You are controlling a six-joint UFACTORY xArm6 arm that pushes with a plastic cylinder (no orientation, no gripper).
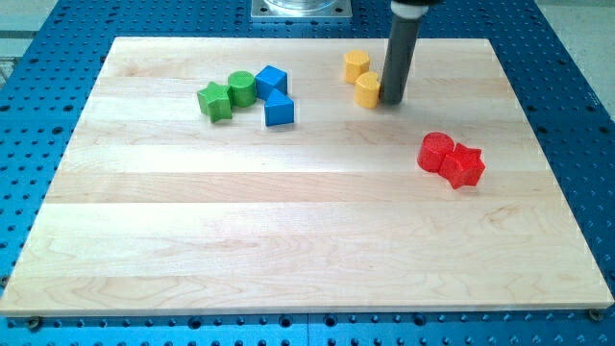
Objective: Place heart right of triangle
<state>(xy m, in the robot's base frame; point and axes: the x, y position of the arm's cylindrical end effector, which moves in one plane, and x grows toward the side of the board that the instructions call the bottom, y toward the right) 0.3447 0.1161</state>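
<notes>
A blue triangle lies in the upper left part of the wooden board. A yellow block that looks like the heart lies well to its right, near the view's top. My tip stands at the right side of this yellow block, touching it or nearly so. A second yellow block, whose shape I cannot make out, sits just above and left of the heart.
A blue cube, a green cylinder and a green star cluster just left of and above the triangle. A red cylinder and a red star touch each other at the right.
</notes>
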